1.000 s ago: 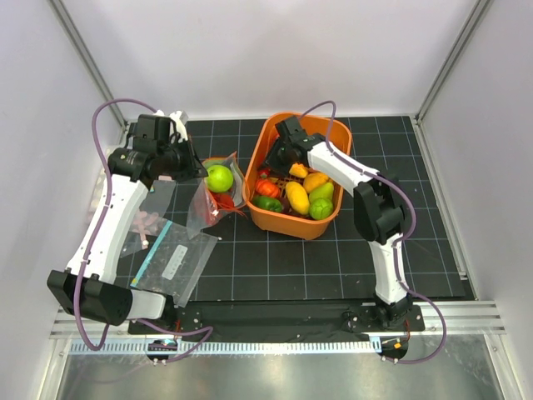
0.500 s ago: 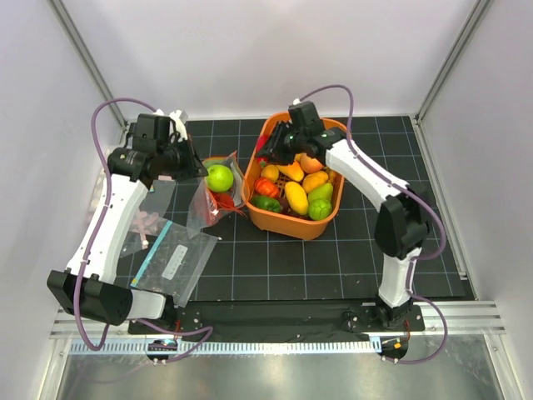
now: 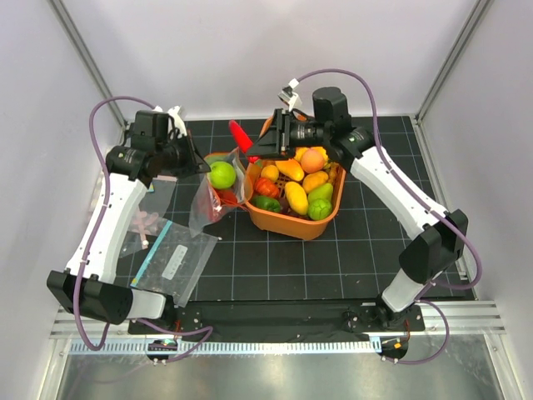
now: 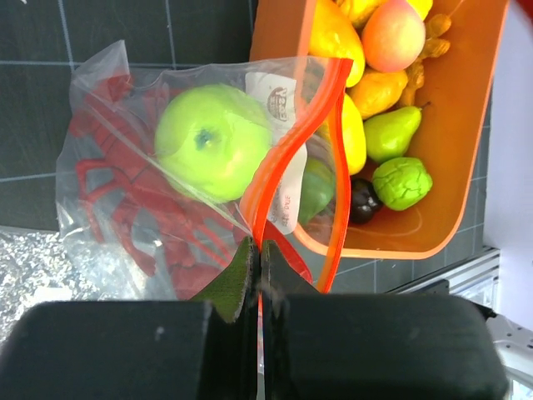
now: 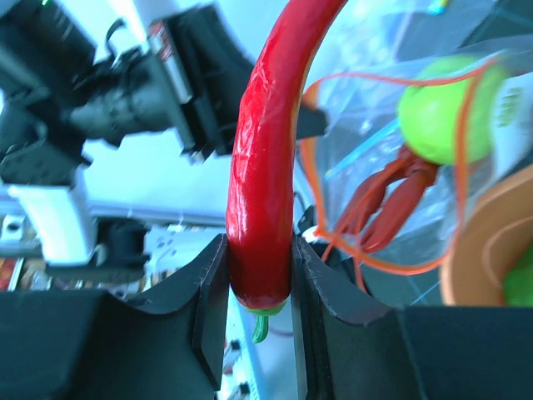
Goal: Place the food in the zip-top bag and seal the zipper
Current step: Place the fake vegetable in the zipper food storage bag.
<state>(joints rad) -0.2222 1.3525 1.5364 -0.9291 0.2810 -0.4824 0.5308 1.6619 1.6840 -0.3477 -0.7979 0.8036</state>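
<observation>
The clear zip-top bag point(image 3: 208, 200) lies left of the orange basket, with the light-green fruit point(image 3: 221, 175) and the red lobster point(image 3: 225, 200) inside it. My left gripper point(image 3: 198, 167) is shut on the bag's red-orange zipper point(image 4: 281, 158) and holds the mouth open; the wrist view shows the gripper point(image 4: 260, 250), fruit point(image 4: 212, 142) and lobster point(image 4: 125, 192). My right gripper point(image 3: 265, 148) is shut on a long red chili pepper point(image 3: 240, 136), held above the bag's mouth. The right wrist view shows the gripper point(image 5: 258, 275), chili point(image 5: 265, 150), fruit point(image 5: 441, 108) and lobster point(image 5: 391, 200).
The orange basket point(image 3: 291, 227) holds yellow, orange, red and green toy produce. A flat clear bag with a teal strip and white label point(image 3: 175, 258) lies at the front left, a small bag of pink bits point(image 3: 148, 223) beside it. White walls enclose the mat.
My right gripper has risen out of the basket with the red chili and swung left toward the bag's mouth. My left gripper and the bag have stayed put.
</observation>
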